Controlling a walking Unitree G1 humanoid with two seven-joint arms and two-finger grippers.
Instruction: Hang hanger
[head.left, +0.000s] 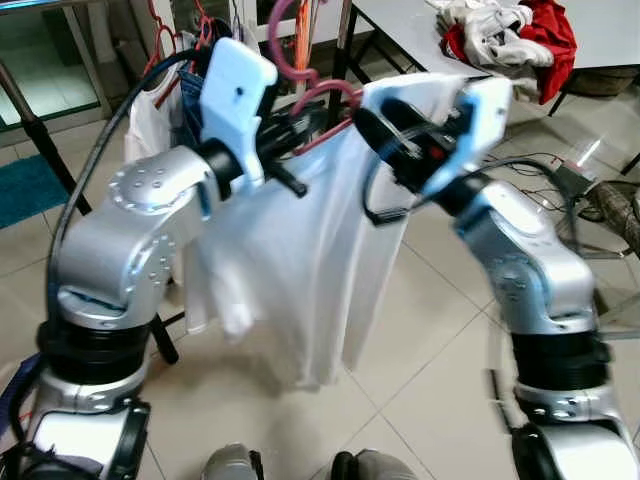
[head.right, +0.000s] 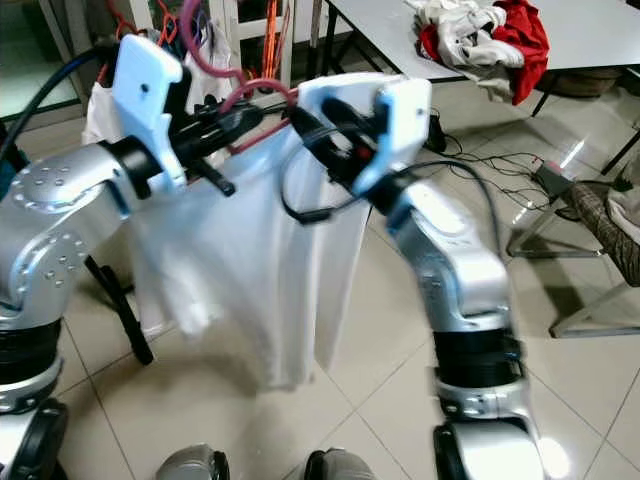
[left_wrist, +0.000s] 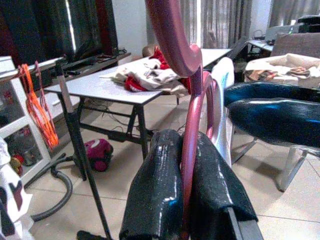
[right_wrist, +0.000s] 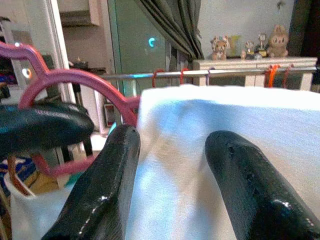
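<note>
- Left eye view, upper centre of the frame: pink plastic hanger (head.left: 322, 95) carrying a white garment (head.left: 300, 260) that drapes down to the lower part of the frame.
- Left gripper (head.left: 285, 125): fingers closed on the hanger's left shoulder, to the side of the hook; the left wrist view shows both black fingers (left_wrist: 155, 185) pinching the pink shoulder between them.
- Right gripper (right_wrist: 170, 165): fingers spread narrowly, resting against the cloth at the garment's shoulder; whether they grip it I cannot tell.
- Clothes rail (right_wrist: 225, 72): across the upper part of the right wrist view, other hangers already on it.
- Table (head.left: 610, 30), upper right: heap of clothes (head.left: 510, 35).
- Handling, as judged: hanger light and stiff, smooth, liable to swivel; garment soft, swings freely. Best hold is the stem beneath the hook, leaving the hook free for the rail.
</note>
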